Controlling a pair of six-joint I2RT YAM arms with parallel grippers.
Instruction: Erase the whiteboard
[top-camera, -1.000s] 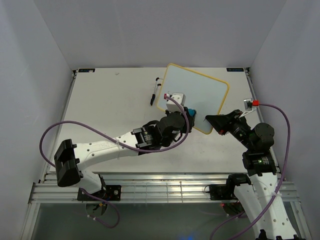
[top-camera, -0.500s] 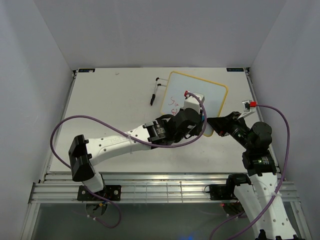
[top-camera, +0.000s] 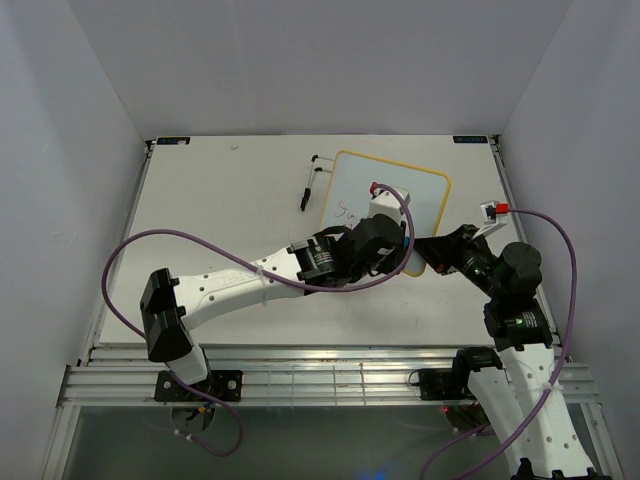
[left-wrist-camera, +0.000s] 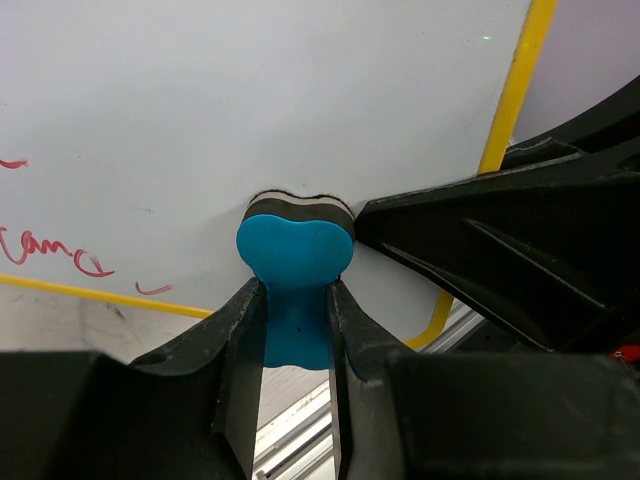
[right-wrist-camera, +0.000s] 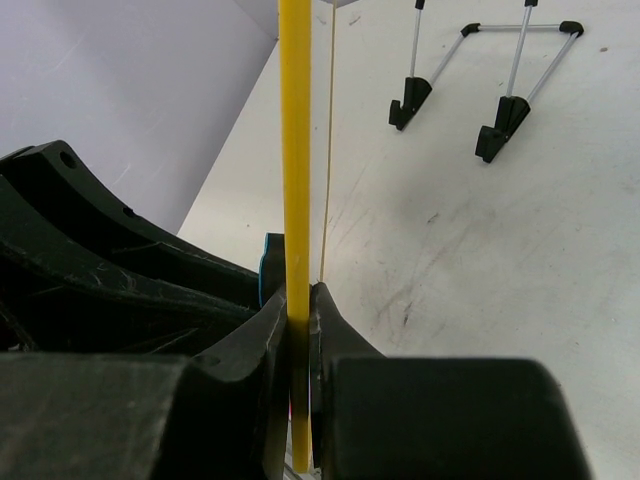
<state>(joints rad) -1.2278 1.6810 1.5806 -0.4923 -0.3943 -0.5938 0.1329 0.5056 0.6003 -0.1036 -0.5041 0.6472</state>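
Holding a small blue bone-shaped eraser (left-wrist-camera: 295, 250) with a dark felt base, my left gripper (left-wrist-camera: 296, 300) has its two black fingers closed narrowly on the eraser's waist. The felt side is pressed flat against the whiteboard (left-wrist-camera: 300, 90), a small rectangular white board with rounded corners and a thin yellow frame. The contact spot is near the board's rounded corner, on the side where my right gripper (right-wrist-camera: 300, 312) comes in. That right gripper is pinched tight onto the yellow frame, one finger on each face of the board, which its wrist camera sees edge-on. From above, the board sits over the far right part of the white bench (top-camera: 220, 220), nearer the far edge than the near one, with its sides slanting. It is lifted off the bench. Red handwriting (left-wrist-camera: 45, 250) shows on the board's surface on the side away from my right gripper, apart from the eraser. A thin metal wire stand (right-wrist-camera: 497, 135) with black feet lies on the bench near the board's left side, towards the far edge
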